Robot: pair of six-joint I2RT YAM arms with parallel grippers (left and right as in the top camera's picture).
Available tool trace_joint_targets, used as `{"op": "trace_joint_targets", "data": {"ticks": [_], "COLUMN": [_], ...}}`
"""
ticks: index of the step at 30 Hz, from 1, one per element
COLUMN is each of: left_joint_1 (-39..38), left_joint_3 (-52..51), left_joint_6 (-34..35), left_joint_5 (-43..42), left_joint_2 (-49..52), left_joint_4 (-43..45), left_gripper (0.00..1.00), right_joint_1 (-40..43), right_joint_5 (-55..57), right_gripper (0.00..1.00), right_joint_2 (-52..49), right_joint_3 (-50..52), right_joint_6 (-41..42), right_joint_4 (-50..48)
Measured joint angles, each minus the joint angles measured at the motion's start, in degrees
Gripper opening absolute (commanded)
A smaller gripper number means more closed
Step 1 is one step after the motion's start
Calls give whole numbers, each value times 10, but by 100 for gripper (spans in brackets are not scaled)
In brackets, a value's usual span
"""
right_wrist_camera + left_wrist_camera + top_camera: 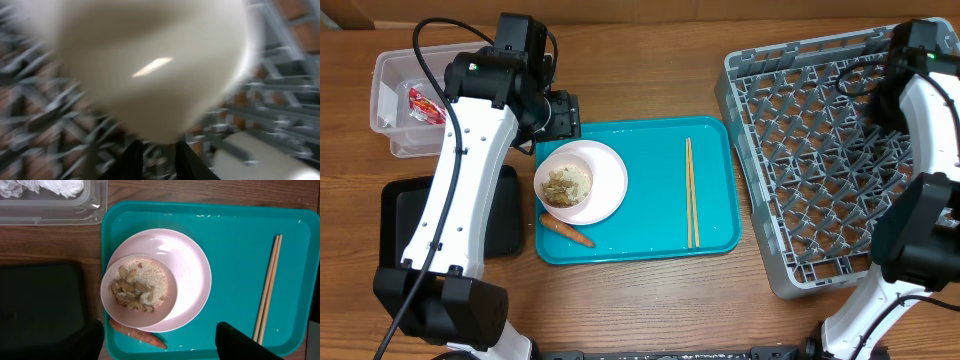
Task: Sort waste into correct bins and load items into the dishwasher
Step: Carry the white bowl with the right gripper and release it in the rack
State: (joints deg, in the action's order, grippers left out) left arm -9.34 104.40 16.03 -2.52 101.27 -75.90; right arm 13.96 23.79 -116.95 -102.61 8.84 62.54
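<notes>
A white plate (610, 180) sits on the teal tray (650, 140) and carries a small bowl (566, 186) of beige food scraps (136, 285). An orange carrot (145, 336) lies by the plate's near edge. The chopsticks (691, 192) lie on the tray's right side. The clear tub (390, 90) holds a red wrapper (423, 103) and white tissue (50, 186). My left gripper (165, 342) is open and empty above the plate. My right gripper (155, 145) is over the grey dish rack (820, 160), shut on the rim of a blurred white dish (155, 65).
The black tray (400, 215) lies left of the teal tray, below the tub. Another white object (255, 155) shows in the rack at the lower right of the right wrist view. The right arm covers the rack's far right side.
</notes>
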Motion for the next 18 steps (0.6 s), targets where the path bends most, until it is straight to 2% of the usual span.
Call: {"op": "trace_joint_targets", "data": {"ticks": [5, 9, 13, 18], "left_joint_1": [0, 0, 0, 0], "left_joint_3": [0, 0, 0, 0], "left_joint_6": [0, 0, 0, 0], "left_joint_5": [0, 0, 0, 0], "left_joint_2": [0, 0, 0, 0], "left_joint_4": [0, 0, 0, 0], "left_gripper": [74, 74, 74, 74], "right_joint_1": [-44, -75, -70, -58], "right_joint_5": [-85, -118, -128, -130], "right_gripper": [26, 30, 32, 37], "right_joint_2": [23, 88, 158, 196], "right_joint_3": [2, 3, 3, 2], "right_joint_6": [-46, -63, -70, -71], "right_joint_4": [-5, -42, -62, -34]}}
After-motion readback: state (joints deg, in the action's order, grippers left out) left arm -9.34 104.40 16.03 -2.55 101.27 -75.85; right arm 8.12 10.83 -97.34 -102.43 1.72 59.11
